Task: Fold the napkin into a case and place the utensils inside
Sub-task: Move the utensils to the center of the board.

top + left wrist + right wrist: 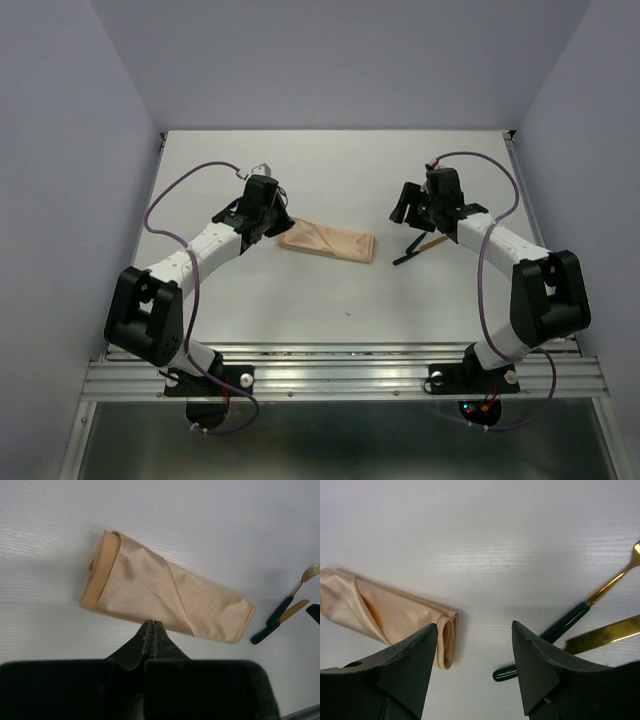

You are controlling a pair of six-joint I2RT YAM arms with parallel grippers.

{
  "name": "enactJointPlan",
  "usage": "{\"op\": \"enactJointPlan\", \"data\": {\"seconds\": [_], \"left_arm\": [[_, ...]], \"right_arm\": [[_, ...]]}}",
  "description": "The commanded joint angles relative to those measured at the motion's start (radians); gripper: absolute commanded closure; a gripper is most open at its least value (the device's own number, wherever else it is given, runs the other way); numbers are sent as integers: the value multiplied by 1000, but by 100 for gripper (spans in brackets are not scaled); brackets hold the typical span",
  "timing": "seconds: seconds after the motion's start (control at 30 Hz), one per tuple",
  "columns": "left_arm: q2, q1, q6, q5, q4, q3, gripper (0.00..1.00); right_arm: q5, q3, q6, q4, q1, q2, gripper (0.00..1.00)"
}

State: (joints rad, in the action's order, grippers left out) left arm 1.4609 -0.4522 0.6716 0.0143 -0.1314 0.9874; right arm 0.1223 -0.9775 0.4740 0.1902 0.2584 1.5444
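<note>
The case [327, 241] is lying on the surface [300, 300], utensils [420, 248] just right of it. The open, empty right end effector [475, 630] should be straddling one handle [567, 621] squarely; the left end effector [152, 626] is sitting closed beside the case.

left gripper [151, 626] closed — right gripper [474, 632] wide

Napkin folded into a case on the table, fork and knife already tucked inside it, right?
Not quite. The case is folded, but the fork and knife lie outside it, on the table beside it, as the left wrist view shows.
</note>
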Motion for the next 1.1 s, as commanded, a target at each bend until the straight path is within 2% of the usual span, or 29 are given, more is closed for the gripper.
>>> {"op": "enactJointPlan", "data": {"seconds": [0.0, 0.2, 0.5, 0.87, 1.07], "left_arm": [[-51, -5, 11, 0, 21, -13, 100], [-74, -5, 3, 16, 3, -21, 100], [-70, 3, -23, 27, -40, 20, 100], [-53, 4, -12, -1, -45, 7, 100], [-86, 4, 17, 26, -57, -22, 96]], "right_arm": [[-239, -92, -92, 124, -22, -11, 33], [-182, -75, -91, 155, -45, 68, 30], [-139, -49, -63, 127, -45, 102, 30], [-205, 34, -63, 120, -45, 26, 27], [-170, 54, -67, 94, -45, 46, 27]]}}
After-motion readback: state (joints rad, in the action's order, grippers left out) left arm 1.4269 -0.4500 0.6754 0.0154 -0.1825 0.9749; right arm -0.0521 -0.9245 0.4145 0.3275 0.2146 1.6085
